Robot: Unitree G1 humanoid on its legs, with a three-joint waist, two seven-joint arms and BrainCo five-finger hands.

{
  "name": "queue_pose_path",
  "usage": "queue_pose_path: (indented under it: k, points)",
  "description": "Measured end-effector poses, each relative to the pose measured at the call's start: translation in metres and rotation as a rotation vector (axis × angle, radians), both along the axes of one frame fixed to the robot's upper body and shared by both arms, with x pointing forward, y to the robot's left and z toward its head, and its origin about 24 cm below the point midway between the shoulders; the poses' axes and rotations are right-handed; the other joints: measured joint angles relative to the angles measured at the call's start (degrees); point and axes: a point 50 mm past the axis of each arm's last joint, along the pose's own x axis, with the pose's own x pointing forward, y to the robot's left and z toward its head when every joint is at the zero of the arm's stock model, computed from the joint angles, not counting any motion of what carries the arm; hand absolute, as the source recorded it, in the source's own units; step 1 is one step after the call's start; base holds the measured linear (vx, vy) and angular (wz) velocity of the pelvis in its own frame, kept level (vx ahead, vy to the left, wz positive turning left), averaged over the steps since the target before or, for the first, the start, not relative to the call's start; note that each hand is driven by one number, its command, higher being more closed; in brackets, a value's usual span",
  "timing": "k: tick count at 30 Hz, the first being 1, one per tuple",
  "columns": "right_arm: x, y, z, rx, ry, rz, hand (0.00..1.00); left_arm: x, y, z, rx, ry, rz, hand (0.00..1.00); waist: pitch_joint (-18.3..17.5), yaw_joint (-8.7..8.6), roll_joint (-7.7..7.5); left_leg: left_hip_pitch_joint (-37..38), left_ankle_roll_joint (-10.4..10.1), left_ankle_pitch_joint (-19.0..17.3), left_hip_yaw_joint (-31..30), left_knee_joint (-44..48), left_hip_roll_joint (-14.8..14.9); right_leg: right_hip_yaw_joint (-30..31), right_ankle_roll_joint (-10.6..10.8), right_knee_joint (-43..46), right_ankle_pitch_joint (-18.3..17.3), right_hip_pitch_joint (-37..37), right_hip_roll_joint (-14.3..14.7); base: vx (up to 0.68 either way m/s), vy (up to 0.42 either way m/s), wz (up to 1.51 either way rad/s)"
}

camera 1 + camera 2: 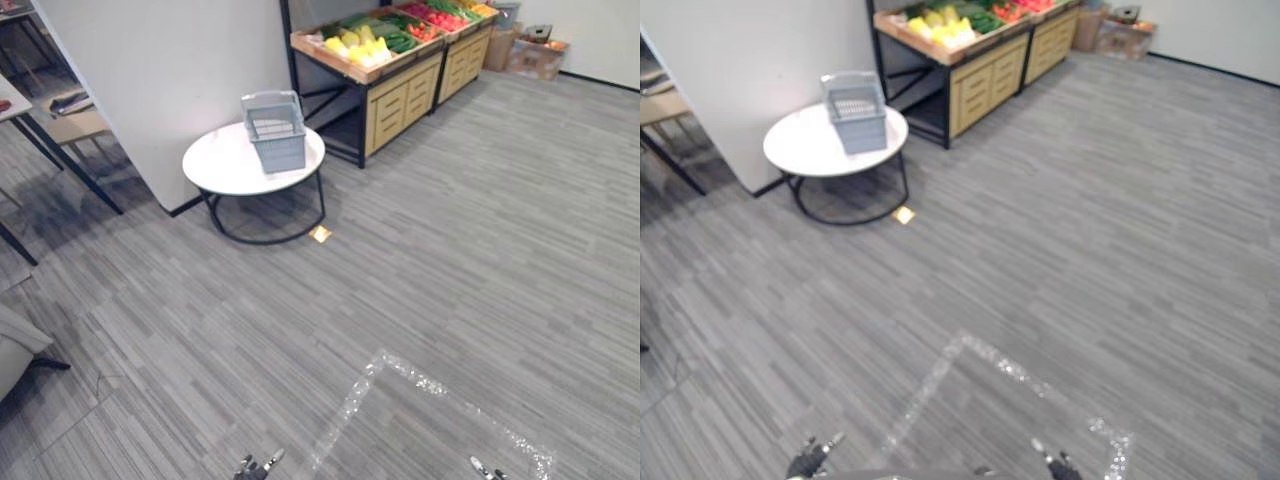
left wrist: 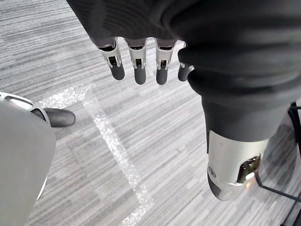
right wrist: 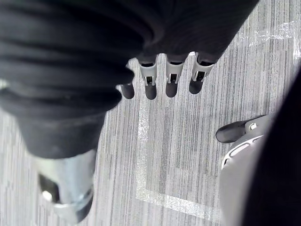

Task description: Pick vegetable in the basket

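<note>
Where the left hand (image 2: 139,66) is: high over the grey floor (image 1: 480,230), at the near edge of the eye views.
Left hand's fingers (image 2: 162,68): straight and loose, side by side, pointing down at the floor. The thumb (image 2: 230,174) sticks out apart from them. The hand holds nothing.
Right hand (image 3: 171,80): also high over the floor, well apart from the left hand. Its fingers are straight and loose, and its thumb stands off to the side. Nothing is in it.
Tape (image 1: 400,372): shiny lines stuck on the floor. They make a corner just ahead of the hands and between them.
Basket (image 1: 275,130): grey, with holes in its sides. It stands on the table, far ahead of the left hand. No hand touches it.
Table (image 1: 215,165): round and white, with thin black legs, far ahead of the left hand.
Vegetables (image 1: 358,45): yellow, green and red ones, lying in the trays on top of the stand. They are even farther from the hands than the basket is.
Stand (image 1: 400,100): wood with drawers and a black frame, past the table and more toward the right hand's side.
Yellow tag (image 1: 320,234): a small square on the floor by a table leg, on the side closer to the hands.
Wall (image 1: 160,80): white, just behind the table.
Boxes (image 1: 537,55): brown, on the floor past the far end of the stand, farthest from the hands.
</note>
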Motion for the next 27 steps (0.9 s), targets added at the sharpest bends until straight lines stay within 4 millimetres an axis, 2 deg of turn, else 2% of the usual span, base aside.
queue_pose_path:
  k: [6, 8, 10, 11, 13, 15, 17, 19, 20, 21, 22, 23, 24, 25, 26, 27]
  points:
    - [-0.002, -0.001, -0.001, -0.015, 0.023, 0.023, 0.00, -0.001, -0.001, -0.001, -0.030, 0.000, 0.030, 0.00, 0.54, 0.03, 0.20, -0.28, -0.03, -0.02, -0.11, 0.33, 0.26, -0.03, -0.41, 0.56, -0.31, -0.29, 0.19, -0.01, -0.007, 0.00]
    - [0.002, 0.000, 0.000, -0.015, 0.015, 0.026, 0.00, 0.003, 0.000, 0.000, -0.029, -0.007, 0.029, 0.00, 1.58, 0.04, 0.03, -1.94, -0.93, -0.79, -0.12, 2.56, 0.70, -0.12, -1.20, 3.32, -1.56, -1.86, -0.06, 0.00, -0.033, 0.09]
    - [0.013, 0.001, 0.001, -0.014, -0.005, 0.033, 0.00, 0.016, 0.003, 0.002, -0.031, -0.041, 0.045, 0.00, 4.21, 0.07, -1.33, -8.52, -2.95, -3.61, -0.14, 16.55, 2.38, -1.03, -1.88, 6.20, -3.35, -3.20, -1.38, 0.00, -0.079, 0.26]
    - [0.013, 0.001, 0.001, -0.018, -0.005, 0.035, 0.00, 0.019, 0.003, 0.004, -0.031, -0.056, 0.054, 0.00, 4.81, 0.10, -1.60, -10.79, -3.15, -3.87, -0.10, 21.62, 3.02, -1.34, -2.11, 6.26, -3.58, -3.01, -1.73, -0.03, -0.103, 0.30]
    - [0.015, -0.007, 0.003, -0.063, 0.009, 0.064, 0.00, 0.029, 0.000, 0.006, -0.043, -0.092, 0.071, 0.00, 7.13, 0.21, -0.61, -17.61, -3.57, -3.36, -0.62, 38.87, 6.60, -2.92, -2.19, 6.68, -4.87, 0.08, -1.94, 0.00, -0.066, 0.32]
    - [0.015, -0.015, 0.005, -0.098, 0.023, 0.084, 0.00, 0.029, -0.005, 0.005, -0.062, -0.096, 0.101, 0.00, 7.36, 0.11, 0.32, -19.90, -3.45, -4.49, -2.16, 44.11, 6.95, -3.82, -2.15, 7.48, -6.59, 1.71, -2.96, 0.06, 0.040, 0.27]
    - [0.028, -0.018, 0.008, -0.127, -0.002, 0.120, 0.00, 0.031, -0.005, 0.006, -0.073, -0.106, 0.123, 0.00, 7.38, 0.16, 0.32, -22.20, -2.99, -5.04, -2.14, 40.57, 7.00, -3.86, -1.21, 7.69, -7.35, 1.70, -4.44, 0.10, 0.091, 0.12]
    - [0.045, -0.018, 0.012, -0.151, -0.034, 0.158, 0.00, 0.032, -0.005, 0.006, -0.085, -0.113, 0.149, 0.00, 7.42, 0.20, 0.34, -23.40, -2.98, -3.59, -2.20, 30.15, 6.96, -3.59, -0.18, 7.72, -7.59, 0.95, -5.80, 0.18, 0.150, 0.01]
    - [0.057, -0.018, 0.017, -0.165, -0.074, 0.177, 0.00, 0.032, -0.006, 0.006, -0.089, -0.116, 0.156, 0.00, 7.57, 0.15, 0.68, -23.44, -3.19, -0.55, -2.93, 20.67, 7.09, -3.27, 0.70, 7.61, -7.96, 0.73, -6.21, 0.21, 0.213, -0.07]
    - [0.070, -0.018, 0.021, -0.172, -0.120, 0.187, 0.00, 0.032, -0.009, 0.005, -0.106, -0.119, 0.175, 0.00, 7.73, 0.22, 1.65, -23.49, -3.94, 2.27, -4.81, 11.83, 7.84, -2.86, 1.77, 7.35, -8.52, 0.74, -6.05, 0.26, 0.266, -0.11]
    - [0.075, -0.017, 0.023, -0.166, -0.142, 0.181, 0.00, 0.033, -0.012, 0.005, -0.113, -0.121, 0.181, 0.00, 7.68, 0.23, 2.36, -24.19, -4.12, 2.50, -5.22, 9.97, 8.85, -2.63, 2.51, 7.17, -8.92, 0.76, -5.73, 0.29, 0.303, -0.22]
    - [0.081, -0.018, 0.026, -0.151, -0.179, 0.153, 0.00, 0.032, -0.015, 0.004, -0.125, -0.119, 0.205, 0.00, 7.81, 0.36, 3.76, -25.13, -4.09, 2.52, -5.10, 9.34, 10.62, -2.03, 4.04, 7.19, -9.87, 1.40, -5.42, 0.44, 0.467, -0.31]
    - [0.084, -0.017, 0.027, -0.137, -0.201, 0.132, 0.00, 0.030, -0.016, 0.003, -0.130, -0.111, 0.219, 0.00, 8.01, 0.42, 3.82, -25.02, -3.68, 6.21, -4.72, 11.18, 10.91, -0.93, 6.12, 7.17, -11.19, 3.11, -6.66, 0.42, 0.420, -0.35]
    - [0.085, -0.014, 0.027, -0.125, -0.210, 0.132, 0.00, 0.030, -0.013, 0.004, -0.122, -0.112, 0.220, 0.00, 7.44, 0.63, 3.60, -24.67, -3.09, 7.16, -4.29, 12.83, 9.87, -0.31, 6.74, 7.10, -11.61, 3.42, -8.20, 0.53, 0.456, -0.41]
    - [0.083, -0.008, 0.025, -0.099, -0.211, 0.141, 0.00, 0.030, -0.011, 0.004, -0.113, -0.119, 0.219, 0.00, 6.86, 1.02, 1.65, -25.09, -2.52, 6.72, -3.34, 15.43, 8.14, 0.56, 6.95, 7.18, -11.60, 3.75, -10.51, 0.48, 0.277, -0.31]
    - [0.085, 0.002, 0.023, -0.063, -0.223, 0.151, 0.00, 0.032, -0.004, 0.006, -0.089, -0.129, 0.215, 0.00, 5.77, 0.97, -0.36, -26.30, -1.04, 3.40, -2.20, 18.10, 5.80, 1.66, 7.24, 8.38, -10.47, 2.70, -13.32, 0.59, 0.322, -0.20]
